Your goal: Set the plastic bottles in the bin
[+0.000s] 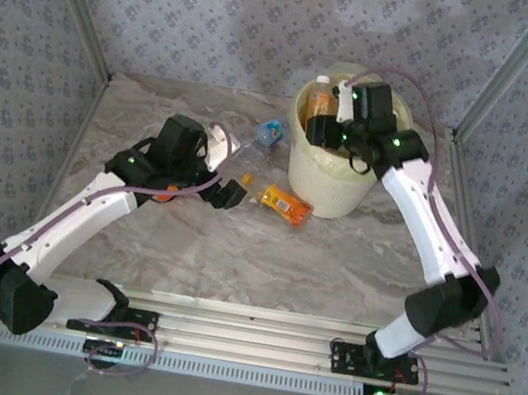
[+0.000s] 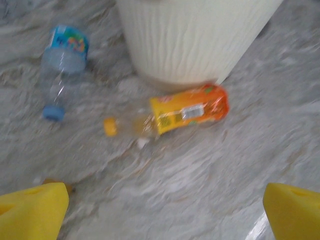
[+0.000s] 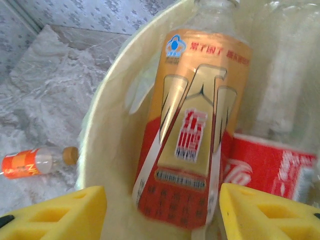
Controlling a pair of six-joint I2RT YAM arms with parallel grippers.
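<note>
Two arms reach forward. The left gripper (image 1: 229,193) hovers wide open over the marble tabletop (image 1: 234,253), near an orange-and-yellow-labelled clear plastic bottle (image 1: 286,204) lying beside the round white bag-lined bin (image 1: 327,183). The right gripper (image 3: 162,210) hangs at the bin's mouth, its fingers flanking a gold-and-red-labelled bottle (image 3: 192,130) inside; I cannot tell whether they grip it. A red-labelled bottle (image 3: 265,170) lies alongside.

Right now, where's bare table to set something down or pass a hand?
Free: the wide near strip of table between the orange bottle and the rail, and the far-left corner behind the left arm. Crowded: left of the bin, where the blue-label bottle, orange bottle and open left gripper sit close.
</note>
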